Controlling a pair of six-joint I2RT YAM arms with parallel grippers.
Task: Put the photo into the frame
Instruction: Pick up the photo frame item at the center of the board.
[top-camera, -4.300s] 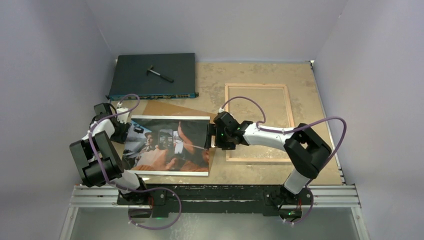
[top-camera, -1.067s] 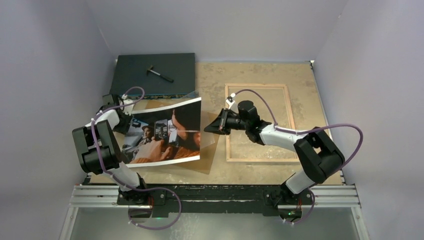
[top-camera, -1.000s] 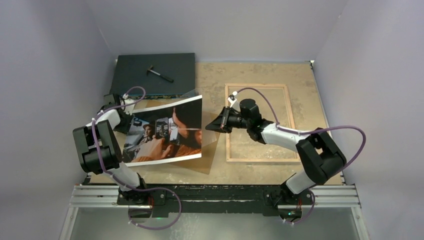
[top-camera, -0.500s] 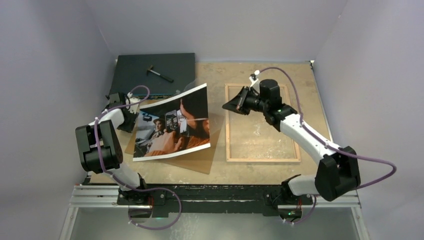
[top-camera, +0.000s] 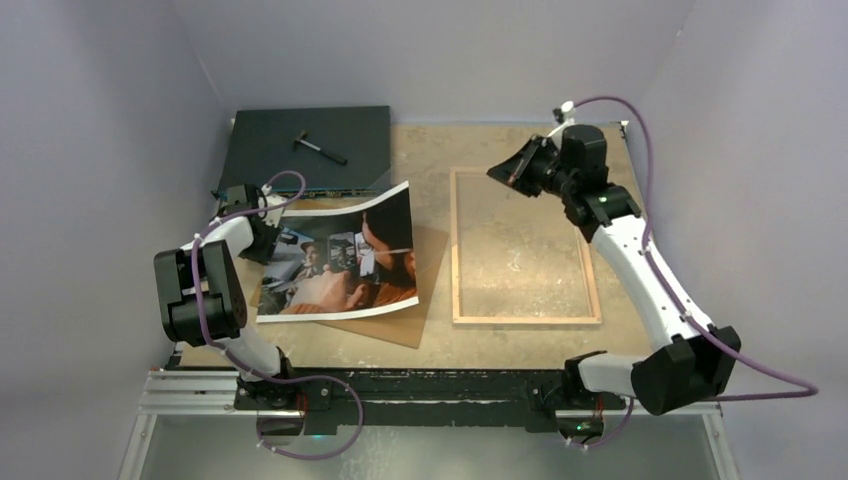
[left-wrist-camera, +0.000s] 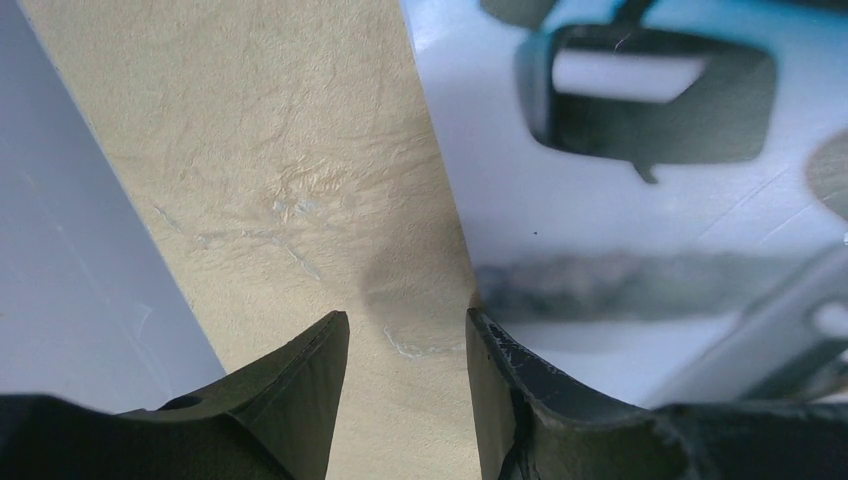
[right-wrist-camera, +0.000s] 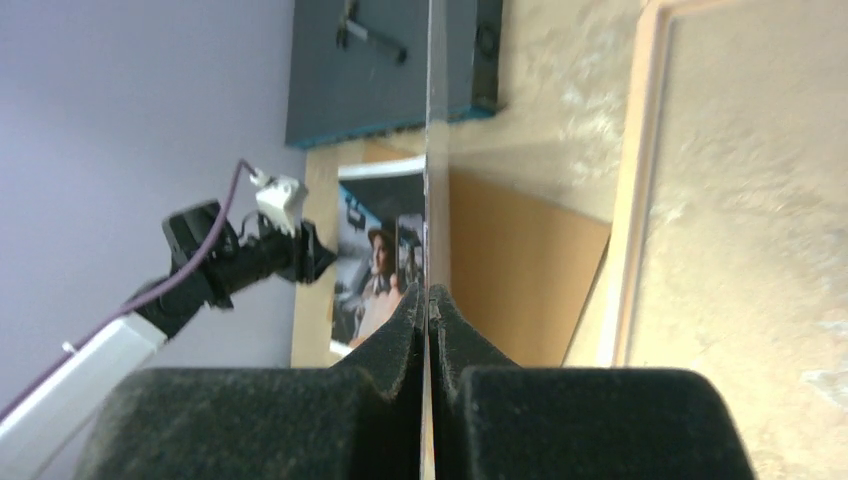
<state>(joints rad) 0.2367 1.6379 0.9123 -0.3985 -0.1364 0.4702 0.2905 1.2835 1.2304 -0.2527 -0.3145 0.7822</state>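
I see a tan, scuffed desk (top-camera: 430, 160). The frame (top-camera: 525, 320) lies flat on its right half, wood side up, with desk surface visible inside it. A dark flat box (top-camera: 270, 150) sits at the far left corner. A brown backing board (top-camera: 428, 285) lies toward the near left, mostly under the photo (top-camera: 340, 270).

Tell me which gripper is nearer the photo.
Left. The left gripper sits open at the photo's left edge. The right gripper is raised over the frame's far end, well away from the photo, shut on a thin clear sheet.
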